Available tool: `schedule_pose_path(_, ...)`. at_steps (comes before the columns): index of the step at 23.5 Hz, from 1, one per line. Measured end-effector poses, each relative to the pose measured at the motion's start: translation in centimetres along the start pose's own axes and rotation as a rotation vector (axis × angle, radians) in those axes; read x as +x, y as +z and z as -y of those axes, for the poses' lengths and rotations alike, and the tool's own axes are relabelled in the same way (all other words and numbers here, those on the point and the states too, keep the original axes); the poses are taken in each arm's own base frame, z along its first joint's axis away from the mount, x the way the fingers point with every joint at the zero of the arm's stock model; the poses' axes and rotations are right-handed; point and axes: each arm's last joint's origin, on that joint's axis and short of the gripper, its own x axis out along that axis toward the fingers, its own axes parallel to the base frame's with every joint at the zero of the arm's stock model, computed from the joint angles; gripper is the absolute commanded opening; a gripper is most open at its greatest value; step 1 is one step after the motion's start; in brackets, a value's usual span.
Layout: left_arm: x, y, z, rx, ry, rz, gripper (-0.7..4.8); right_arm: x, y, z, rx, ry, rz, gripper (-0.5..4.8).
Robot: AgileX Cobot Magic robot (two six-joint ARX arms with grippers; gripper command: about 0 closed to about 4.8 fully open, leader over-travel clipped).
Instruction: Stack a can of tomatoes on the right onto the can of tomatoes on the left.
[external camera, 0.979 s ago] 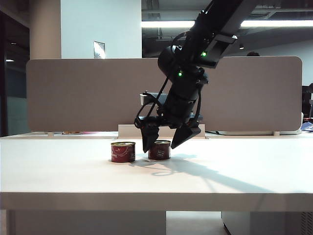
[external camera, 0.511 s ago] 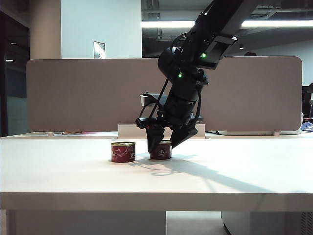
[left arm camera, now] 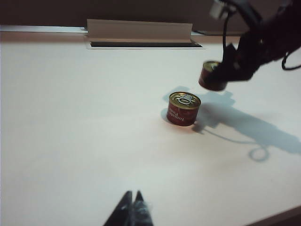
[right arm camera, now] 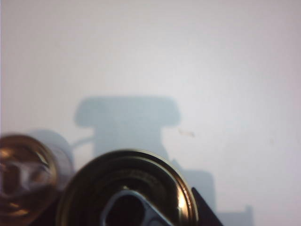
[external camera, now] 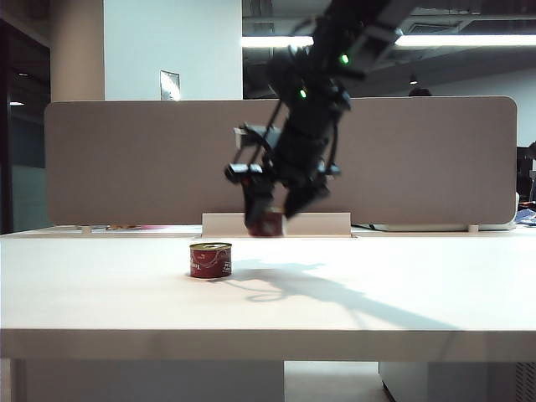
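Note:
The left can of tomatoes [external camera: 210,260] stands upright on the white table [external camera: 377,293], red with a gold pull-tab lid [left arm camera: 184,108]. My right gripper [external camera: 272,209] is shut on the other can of tomatoes [external camera: 265,222] and holds it in the air, above and a little to the right of the standing can. In the right wrist view the held can's lid [right arm camera: 127,193] fills the foreground and the standing can [right arm camera: 23,179] shows blurred beside it. My left gripper [left arm camera: 133,202] is shut, empty, and well short of both cans.
A low white cable box [external camera: 318,224] sits at the table's back edge in front of a grey partition panel [external camera: 126,159]. The arm's shadow [external camera: 335,289] lies on the table to the right of the standing can.
My right gripper closed round the right-hand can and lifted it off the table, drifting slightly left. The left can and left gripper stayed where they were.

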Motion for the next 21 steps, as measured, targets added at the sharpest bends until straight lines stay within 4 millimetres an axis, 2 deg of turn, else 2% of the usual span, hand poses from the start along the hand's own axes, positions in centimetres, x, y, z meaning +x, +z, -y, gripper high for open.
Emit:
schedule_pose_path(3, 0.0, 0.0, 0.0, 0.000, 0.000, 0.000, -0.06, -0.7, 1.0, -0.9, -0.015, 0.014, 0.011, 2.63)
schedule_pose_path(8, 0.0, 0.0, 0.0, 0.000, 0.000, 0.000, -0.06, -0.7, 1.0, -3.5, -0.065, 0.053, -0.001, 2.63)
schedule_pose_path(13, 0.0, 0.0, 0.0, 0.000, 0.000, 0.000, -0.06, -0.8, 1.4, -5.0, -0.086, 0.073, 0.045, 2.60)
schedule_pose_path(21, 0.0, 0.0, 0.0, 0.000, 0.000, 0.000, -0.06, -0.6, 1.7, -5.1, -0.086, 0.114, 0.079, 2.60)
